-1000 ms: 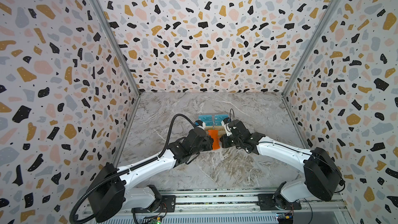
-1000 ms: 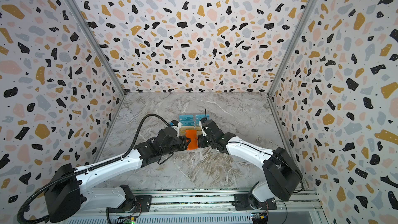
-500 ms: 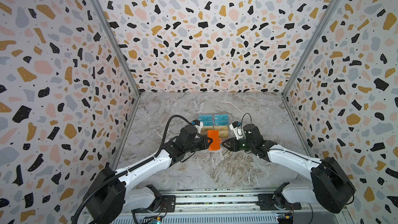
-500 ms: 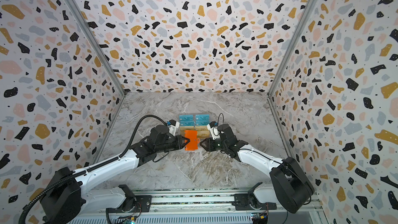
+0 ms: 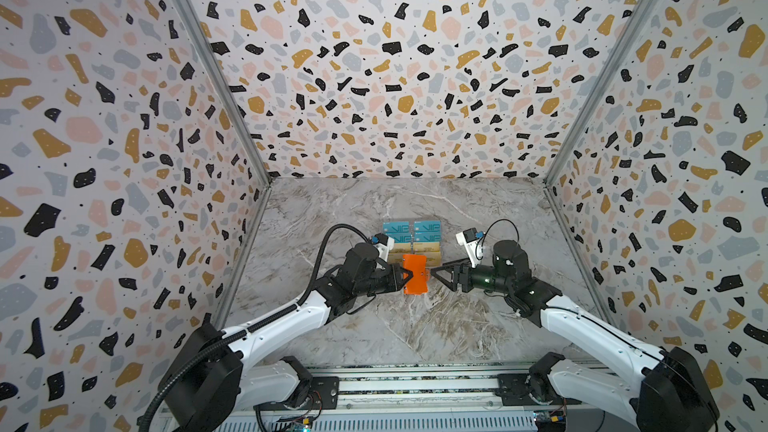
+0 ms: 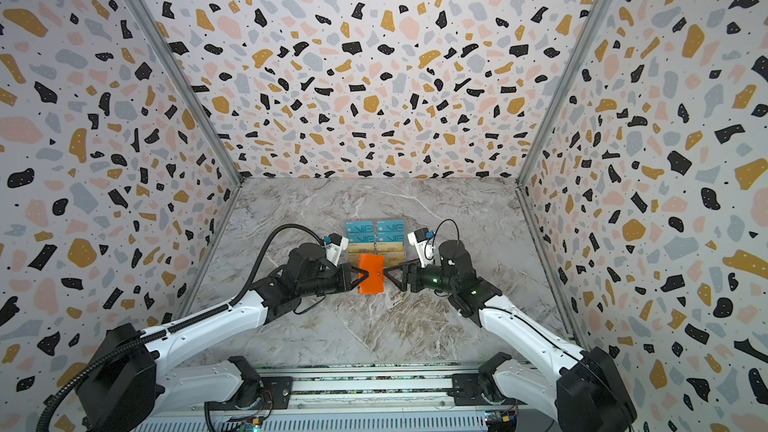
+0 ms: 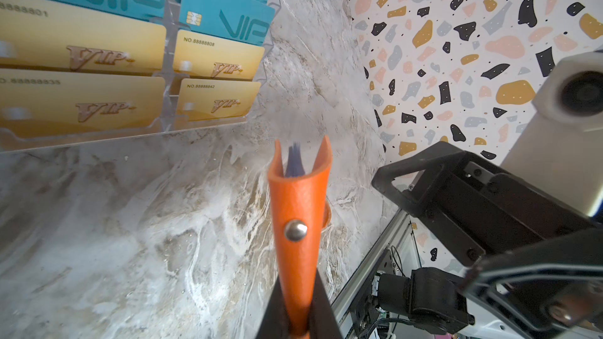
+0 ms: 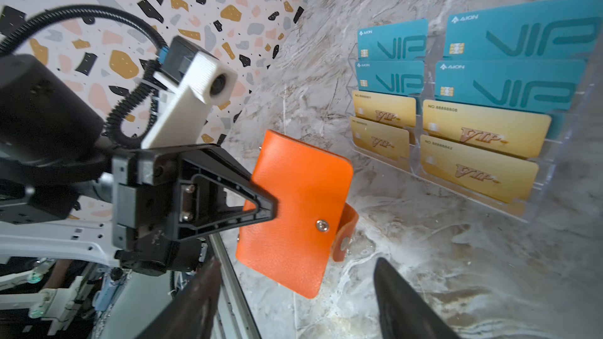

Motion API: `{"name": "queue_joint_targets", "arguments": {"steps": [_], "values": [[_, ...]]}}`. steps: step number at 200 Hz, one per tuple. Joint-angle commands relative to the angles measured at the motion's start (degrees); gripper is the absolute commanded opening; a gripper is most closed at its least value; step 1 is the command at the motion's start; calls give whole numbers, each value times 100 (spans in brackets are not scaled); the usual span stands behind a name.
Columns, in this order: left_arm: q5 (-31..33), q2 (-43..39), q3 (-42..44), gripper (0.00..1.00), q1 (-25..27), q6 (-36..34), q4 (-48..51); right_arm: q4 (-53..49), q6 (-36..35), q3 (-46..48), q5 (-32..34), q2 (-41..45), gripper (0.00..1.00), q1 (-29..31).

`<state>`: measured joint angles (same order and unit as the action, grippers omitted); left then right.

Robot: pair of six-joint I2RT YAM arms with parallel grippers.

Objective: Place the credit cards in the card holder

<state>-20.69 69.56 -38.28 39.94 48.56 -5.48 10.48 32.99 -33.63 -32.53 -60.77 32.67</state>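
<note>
Marble tabletop (image 5: 374, 334): left gripper (image 5: 407, 275) clamps card holder (image 5: 415, 289); right gripper (image 5: 436, 275) spread, empty, beside it; credit cards (image 5: 426, 227) behind it, partly hidden.

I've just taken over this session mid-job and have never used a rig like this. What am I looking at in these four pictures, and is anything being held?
You are looking at two white-and-black robot arms fixed to a rail at the near edge of a marble table. The two wide pictures come from one camera head overhead, so they show almost the same scene. The two close-ups come from a small camera on each arm's wrist.

On the table is a clear stand holding teal cards and gold cards.

The left gripper is shut on an orange card holder, pinching one edge. The holder's snap strap looks undone. The right gripper is open, close beside the holder but not touching it, and holds nothing.
</note>
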Motion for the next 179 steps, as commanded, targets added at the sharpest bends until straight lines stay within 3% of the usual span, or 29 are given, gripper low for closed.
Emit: {"name": "queue_joint_targets", "arguments": {"steps": [1,41,79,106,179], "values": [[-185,-72,-128,6,-31,-142,-142,-23,-9,-179,101,-257,78,54],[-419,-255,74,6,-33,51,-554,52,-482,-402,188,-818,72,78],[-512,-267,87,6,-30,57,-594,138,-566,-53,49,-787,66,-120],[-646,-267,108,6,-30,86,-674,421,-453,261,-261,-769,62,-412],[-649,-189,102,7,-30,93,-678,1116,-364,435,-1089,-996,61,-525]]}}
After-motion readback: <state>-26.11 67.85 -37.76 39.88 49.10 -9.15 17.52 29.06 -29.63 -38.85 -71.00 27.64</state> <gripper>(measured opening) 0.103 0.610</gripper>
